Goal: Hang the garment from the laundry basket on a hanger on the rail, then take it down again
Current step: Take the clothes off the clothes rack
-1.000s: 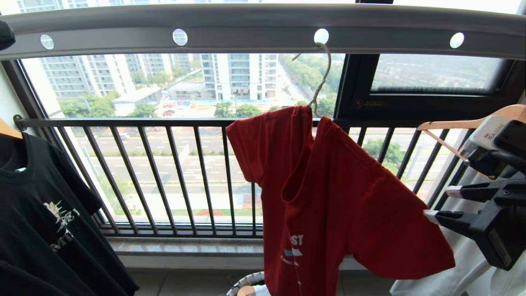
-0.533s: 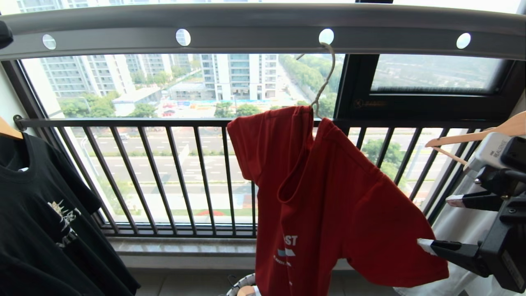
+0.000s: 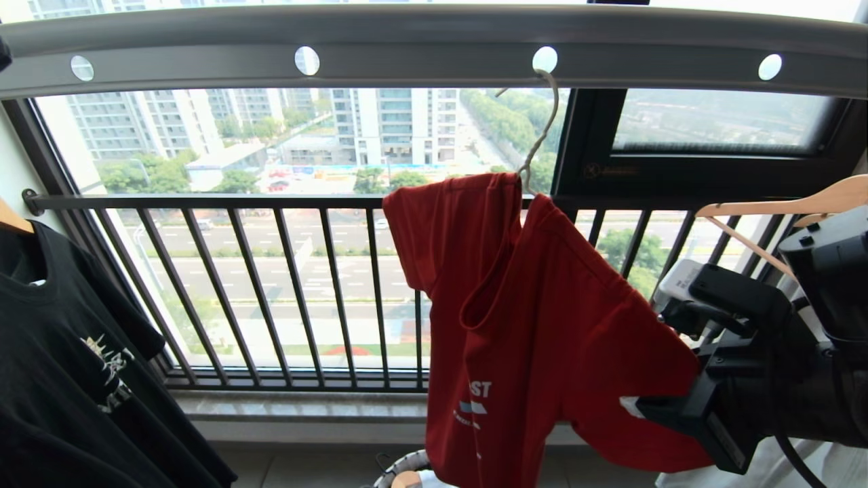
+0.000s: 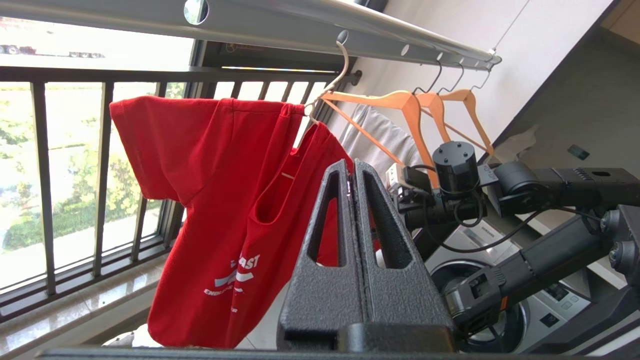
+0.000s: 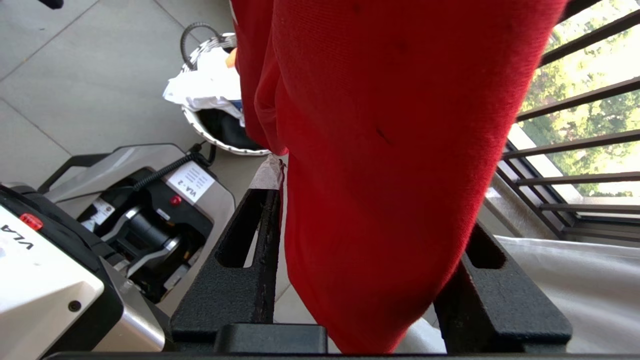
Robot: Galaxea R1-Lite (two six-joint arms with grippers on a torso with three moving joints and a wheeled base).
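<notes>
One red T-shirt (image 3: 542,325) hangs on the wire hanger (image 3: 539,132), hooked in a hole of the grey rail (image 3: 420,54), above the basket (image 3: 400,474). From the left wrist, the left gripper (image 4: 352,175) is pressed together, empty. From the right wrist, the right gripper (image 5: 370,235) straddles the sleeve, fingers apart; close squarely on cloth before tugging, I'd say.

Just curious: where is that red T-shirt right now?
In the head view, the red T-shirt hangs centre-right on a wire hanger hooked through the grey rail, before the window railing.
</notes>
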